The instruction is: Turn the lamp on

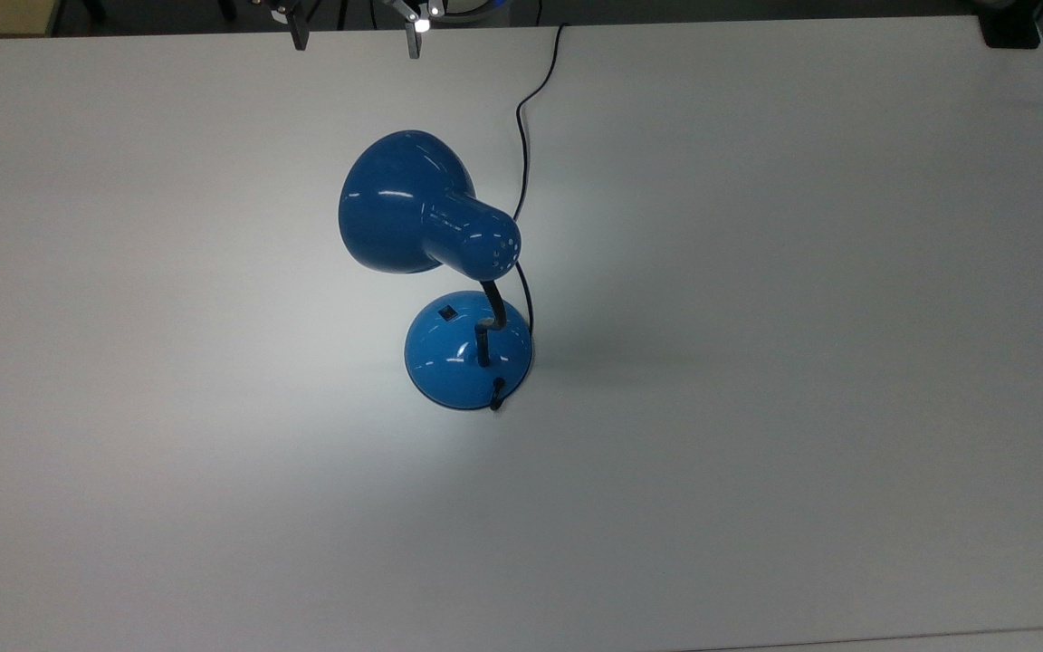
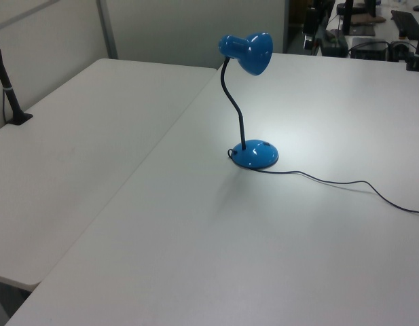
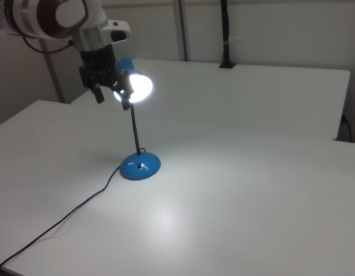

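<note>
The blue lamp stands mid-table with its shade (image 1: 404, 204) tilted over the domed base (image 1: 467, 353). The small black switch (image 1: 447, 313) sits on the base's far side. The lamp is lit: the shade's mouth (image 3: 138, 86) glows and a bright pool lies on the table around the base (image 3: 140, 167). Its black cord (image 1: 521, 118) runs off the top view's far edge. My gripper (image 1: 356, 38) hangs high at that edge, open, fingers spread wide, holding nothing. In the right view the gripper (image 3: 112, 98) hovers in front of the shade, above the table.
A second white table (image 2: 73, 142) adjoins on the left view's left, with a black clamped post (image 2: 9, 88). The cord (image 2: 345, 183) trails across the table on the left view's right. A black block (image 1: 1010, 27) sits at the top view's far right corner.
</note>
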Robot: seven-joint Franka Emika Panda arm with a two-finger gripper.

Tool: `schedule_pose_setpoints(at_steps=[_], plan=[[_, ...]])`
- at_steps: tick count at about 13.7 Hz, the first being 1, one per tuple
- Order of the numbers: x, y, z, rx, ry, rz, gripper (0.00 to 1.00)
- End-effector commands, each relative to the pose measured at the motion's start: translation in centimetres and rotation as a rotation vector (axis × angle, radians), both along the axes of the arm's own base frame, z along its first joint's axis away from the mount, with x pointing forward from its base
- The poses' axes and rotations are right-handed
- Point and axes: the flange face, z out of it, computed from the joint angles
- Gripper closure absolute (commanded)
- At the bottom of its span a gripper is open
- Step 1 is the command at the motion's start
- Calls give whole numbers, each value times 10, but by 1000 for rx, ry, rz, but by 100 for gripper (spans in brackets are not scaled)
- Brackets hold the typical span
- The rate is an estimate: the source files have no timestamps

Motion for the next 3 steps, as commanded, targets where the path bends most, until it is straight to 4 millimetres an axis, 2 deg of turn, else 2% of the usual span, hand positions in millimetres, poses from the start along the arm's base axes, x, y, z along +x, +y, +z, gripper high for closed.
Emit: schedule_pose_setpoints(at_steps=[1, 3], plan=[[6, -4, 0, -18, -11, 21, 0], [5, -4, 1, -18, -13, 21, 0]])
